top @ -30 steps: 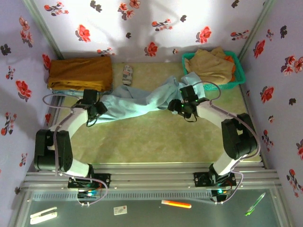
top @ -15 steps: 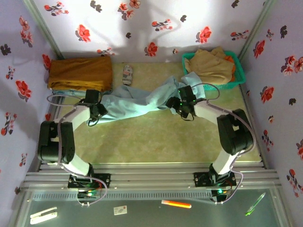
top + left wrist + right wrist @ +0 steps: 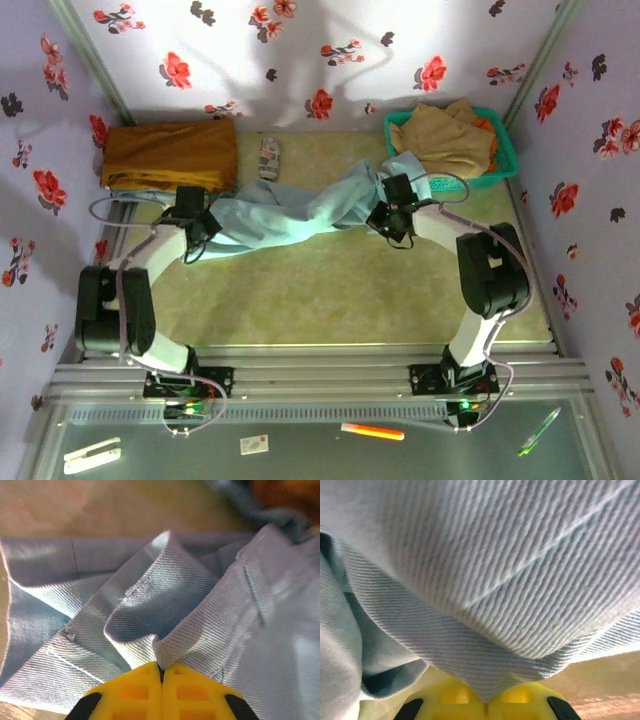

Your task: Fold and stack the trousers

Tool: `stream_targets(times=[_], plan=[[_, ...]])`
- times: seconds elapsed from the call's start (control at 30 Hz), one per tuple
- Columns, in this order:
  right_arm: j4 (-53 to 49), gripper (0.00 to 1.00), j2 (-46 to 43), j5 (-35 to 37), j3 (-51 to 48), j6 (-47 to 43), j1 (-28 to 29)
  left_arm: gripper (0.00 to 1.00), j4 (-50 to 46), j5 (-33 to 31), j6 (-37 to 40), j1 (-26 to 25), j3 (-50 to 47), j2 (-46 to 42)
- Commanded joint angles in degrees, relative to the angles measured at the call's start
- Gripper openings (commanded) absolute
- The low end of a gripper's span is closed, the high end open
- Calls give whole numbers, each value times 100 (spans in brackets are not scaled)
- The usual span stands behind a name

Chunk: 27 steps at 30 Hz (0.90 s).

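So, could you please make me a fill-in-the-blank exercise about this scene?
1. The left gripper and the right gripper are both ___ on the pale aqua-blue cloth trousers.
2. The tan beige garment lies in the green plastic ___.
3. The folded mustard-brown garment lies at the table's far ___ corner.
Missing words: shut; basket; left.

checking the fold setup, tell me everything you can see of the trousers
The trousers are pale aqua-blue, thin soft cloth with a fine diagonal twill weave and stitched seams. They lie crumpled and unfolded in a long band across the far half of the table, between the mustard garment and the green basket. The left hand is shut on a fold at one end, the right hand on a fold at the other.
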Motion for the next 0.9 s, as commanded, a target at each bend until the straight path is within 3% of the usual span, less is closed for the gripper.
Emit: stream_targets(times=[0.0, 0.2, 0.57, 0.7, 0.87], plan=[[-355, 0, -610, 430, 225, -416, -94, 0, -107, -278, 68, 109, 74, -521], [-920, 0, -1388, 712, 397, -860, -326, 0, -642, -257, 156, 317, 487, -1213], [-2158, 0, -2895, 1093, 1122, -1551, -1292, 0, -1700, 539, 89, 1496, 1236, -2587], [-2461, 0, -3472, 1049, 1031, -1628, -1828, 0, -2029, 1008, 144, 2067, 1272, -3009], [-2843, 0, -4406, 984, 310, -1610, -2227, 0, -2491, 1556, 219, 2175, 904, -3728]])
